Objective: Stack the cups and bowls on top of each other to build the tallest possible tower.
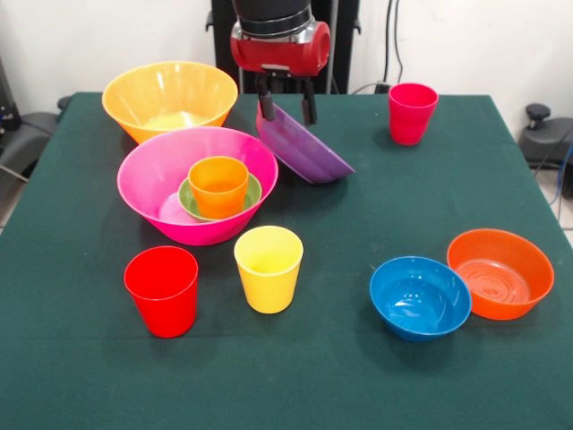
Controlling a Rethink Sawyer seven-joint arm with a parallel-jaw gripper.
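My gripper [286, 112] is open at the rim of the wide purple bowl [304, 146], which is steeply tilted, just right of the big hot-pink bowl [175, 175]. Inside the pink bowl sits the small green bowl [249, 193] with the orange cup [218, 185] upright in it. The big orange-yellow bowl [170, 97] stands behind the pink one. The red cup [162, 289] and yellow cup [269, 267] stand in front. The crimson-pink cup [412, 112] stands at the far right. The blue bowl [420, 296] and orange bowl [500, 272] touch at the near right.
The green cloth table [358, 215] has open cloth between the purple bowl and the blue and orange bowls. The robot's pedestal [277, 18] stands behind the table's far edge.
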